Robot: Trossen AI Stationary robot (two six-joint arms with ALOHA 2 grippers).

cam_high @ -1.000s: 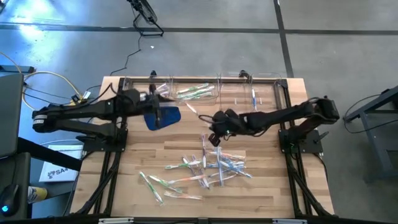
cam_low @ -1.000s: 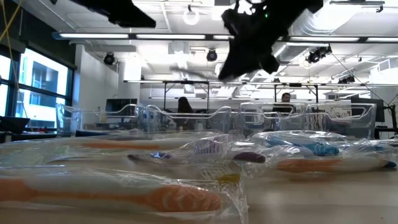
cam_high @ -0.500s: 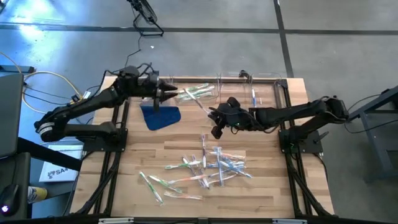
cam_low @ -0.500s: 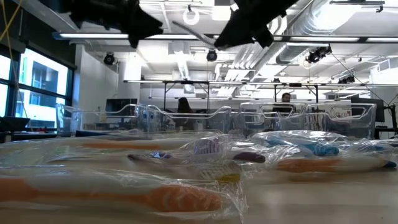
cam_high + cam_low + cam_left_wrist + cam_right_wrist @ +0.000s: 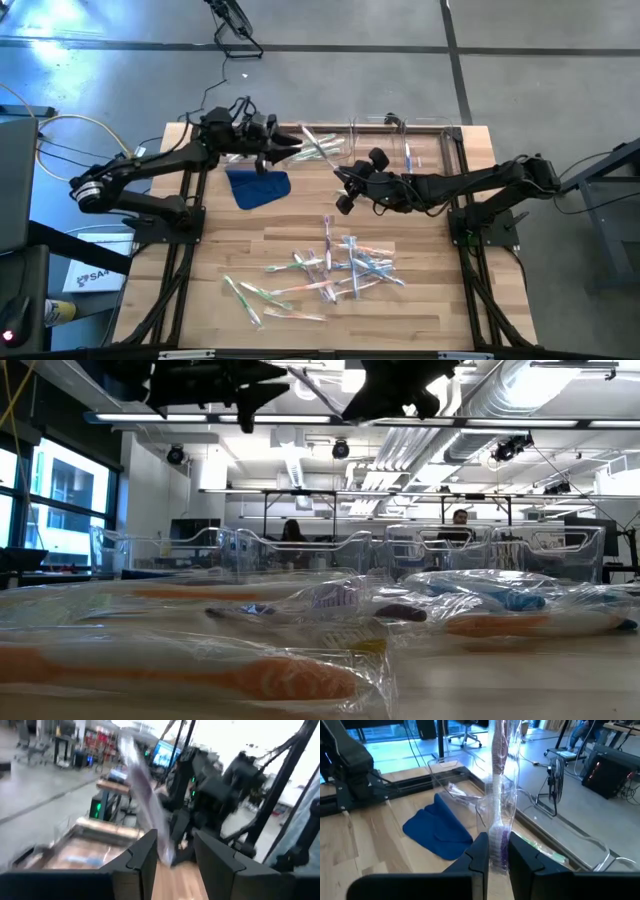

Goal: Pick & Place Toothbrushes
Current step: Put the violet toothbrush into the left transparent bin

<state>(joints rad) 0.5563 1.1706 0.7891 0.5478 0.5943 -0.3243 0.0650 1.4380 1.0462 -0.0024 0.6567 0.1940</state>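
Pale wooden planks form the table [image 5: 300, 245], with a row of clear plastic bins [image 5: 400, 150] along its far edge and a crumpled blue cloth [image 5: 258, 187] lying just in front of them. Most of the thin wrapped toothbrushes [image 5: 335, 268] lie scattered in a loose heap on the near half of the table, and some green ones rest in a bin. Raised above the bins, the left gripper [image 5: 290, 143] reaches, part open, for one clear-wrapped toothbrush [image 5: 145, 802], the stick slanting upward. Nearby, over the table's middle, the right gripper [image 5: 343, 180] is clamped narrowly on the same wrapped toothbrush with a purple handle [image 5: 498, 795], held upright. Both grippers hang close together, well above the heap.
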